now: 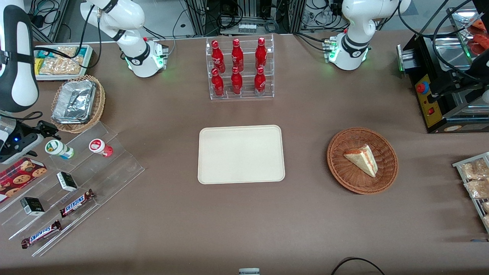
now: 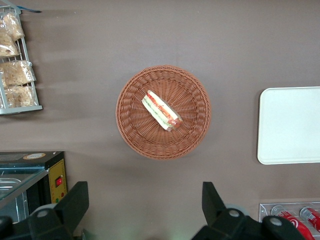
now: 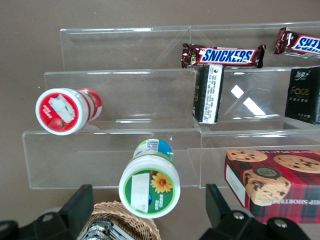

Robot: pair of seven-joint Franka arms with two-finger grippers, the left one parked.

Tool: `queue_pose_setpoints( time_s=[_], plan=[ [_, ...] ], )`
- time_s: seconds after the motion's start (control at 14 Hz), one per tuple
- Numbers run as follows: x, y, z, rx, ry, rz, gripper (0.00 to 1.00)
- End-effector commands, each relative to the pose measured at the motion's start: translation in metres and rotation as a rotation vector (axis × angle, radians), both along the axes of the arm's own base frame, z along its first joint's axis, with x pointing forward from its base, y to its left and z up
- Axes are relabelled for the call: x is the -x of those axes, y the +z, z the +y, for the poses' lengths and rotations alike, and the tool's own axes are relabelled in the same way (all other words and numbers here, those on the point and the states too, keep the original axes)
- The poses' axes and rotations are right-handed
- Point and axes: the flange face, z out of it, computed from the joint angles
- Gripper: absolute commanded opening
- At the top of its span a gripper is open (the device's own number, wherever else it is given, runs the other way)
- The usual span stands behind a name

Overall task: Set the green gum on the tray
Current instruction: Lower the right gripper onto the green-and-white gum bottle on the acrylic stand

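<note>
1. The red plaid cookie box (image 1: 21, 174) is running off the front view's edge; the gripper (image 3: 145, 212) is showing only its two fingertips in the right wrist view.
2. Counted on the clear stepped stand (image 1: 114, 168): two Snickers bars (image 1: 77, 203), two dark small boxes (image 1: 67, 181), one green gum (image 1: 59, 149), one red-lidded bottle (image 1: 101, 147).
3. Gripper is hovering spread wide, fingers well above the green gum, touching nothing.
4. Green gum is sitting on the stand's upper step, well apart from the tray (image 1: 241, 154).
</note>
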Motion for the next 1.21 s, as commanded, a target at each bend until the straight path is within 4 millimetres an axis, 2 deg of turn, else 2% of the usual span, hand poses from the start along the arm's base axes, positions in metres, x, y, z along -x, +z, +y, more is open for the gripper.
queue_pose_setpoints(
  time_s=[0.0, 0.36, 0.43, 0.5, 0.57, 0.64, 0.79, 0.93, 1.14],
  plan=[
    [0.000, -0.008, -0.005, 0.005, 0.011, -0.003, 1.00],
    [0.007, -0.032, -0.002, 0.008, 0.014, -0.012, 1.00],
    [0.007, -0.032, -0.002, 0.008, 0.016, -0.012, 0.82],
    [0.007, -0.032, -0.002, 0.008, 0.026, -0.011, 0.43],
    [0.007, -0.032, -0.002, 0.007, 0.035, -0.009, 0.13],
    [0.007, -0.031, -0.002, 0.007, 0.041, -0.007, 0.00],
    [0.007, -0.025, -0.002, 0.011, 0.050, -0.004, 0.00],
    [-0.004, -0.005, 0.003, 0.013, 0.058, -0.004, 0.00],
    [-0.025, 0.026, 0.028, 0.002, 0.066, 0.013, 0.00]
  ],
)
